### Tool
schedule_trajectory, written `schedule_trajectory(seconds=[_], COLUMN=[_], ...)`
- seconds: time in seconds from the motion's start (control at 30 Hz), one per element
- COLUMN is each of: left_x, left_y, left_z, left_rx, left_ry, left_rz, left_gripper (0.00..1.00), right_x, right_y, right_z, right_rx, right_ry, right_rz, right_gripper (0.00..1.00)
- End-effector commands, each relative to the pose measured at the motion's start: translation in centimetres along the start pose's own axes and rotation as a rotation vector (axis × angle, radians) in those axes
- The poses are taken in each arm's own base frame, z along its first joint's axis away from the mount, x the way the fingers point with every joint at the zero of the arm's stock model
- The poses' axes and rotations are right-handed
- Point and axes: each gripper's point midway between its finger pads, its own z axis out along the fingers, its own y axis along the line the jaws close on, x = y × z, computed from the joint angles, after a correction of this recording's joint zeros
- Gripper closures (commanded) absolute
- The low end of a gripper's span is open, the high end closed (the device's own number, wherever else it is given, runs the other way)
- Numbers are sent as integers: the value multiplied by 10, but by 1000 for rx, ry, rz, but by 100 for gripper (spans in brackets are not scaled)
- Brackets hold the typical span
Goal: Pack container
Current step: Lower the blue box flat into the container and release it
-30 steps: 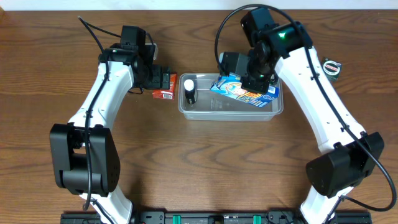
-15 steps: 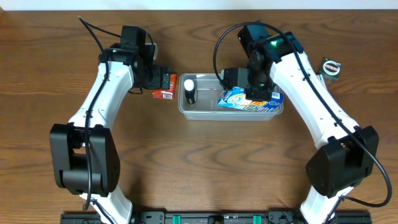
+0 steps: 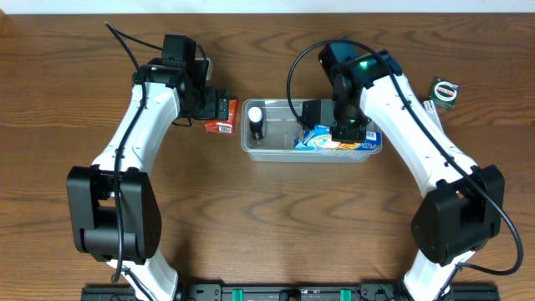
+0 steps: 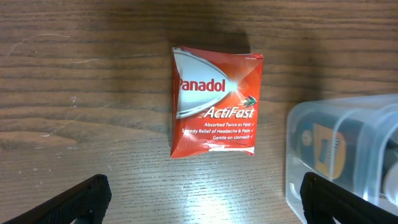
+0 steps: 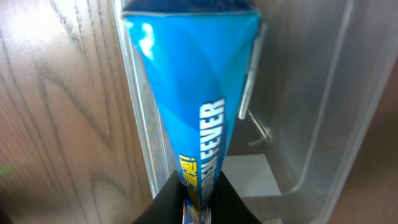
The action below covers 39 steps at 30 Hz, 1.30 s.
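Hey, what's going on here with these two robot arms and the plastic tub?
The arms are packing small items into a clear plastic container. The right gripper is clamped on a blue packet, holding it on edge inside the container's right end. A small white-capped bottle already sits in the left end. The left gripper hangs open above a red Panadol ActiFast box, which lies on the table just outside the container, untouched.

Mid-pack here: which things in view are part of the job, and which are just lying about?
Job: container; blue packet, pinched in the right gripper inside it; small bottle inside; red packet below the open left gripper, likely next.
Lying about: small square green pack beyond the right arm.
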Motion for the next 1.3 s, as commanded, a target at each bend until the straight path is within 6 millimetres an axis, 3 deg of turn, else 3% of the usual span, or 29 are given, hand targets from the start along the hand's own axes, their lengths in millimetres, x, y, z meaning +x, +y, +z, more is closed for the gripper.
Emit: schedule_trajectory(seconds=[0.0,0.07,0.27,0.67,0.73,0.83,0.9,1.1,1.27], left_x=[4,4,4,4,4,4,4,4,4], left_y=[1,1,1,1,1,1,1,1,1], left_z=[4,4,4,4,4,4,4,4,5], left_rx=[5,4,4,4,4,4,4,4,4], left_ry=[19,19,19,19,19,19,19,19,20], left_rz=[1,1,1,1,1,1,1,1,1], left_gripper=[2,2,2,2,2,2,2,2,2], right_x=[8,8,7,4,-1,-15,-22,-25,-25], right_y=[-1,-1,-2,-6,-3,4,7,6,4], right_z=[3,4,4,4,4,3,2,2,-1], right_rx=[7,11,13,32,17,-26,-45,-50,-56], right_ry=[25,23,21,7,-17,-85,-121,-127,-128], right_rz=[-5,-5,-4,94,113,110,134,299,491], right_gripper=[84,73,53,53,56,75,80,97,99])
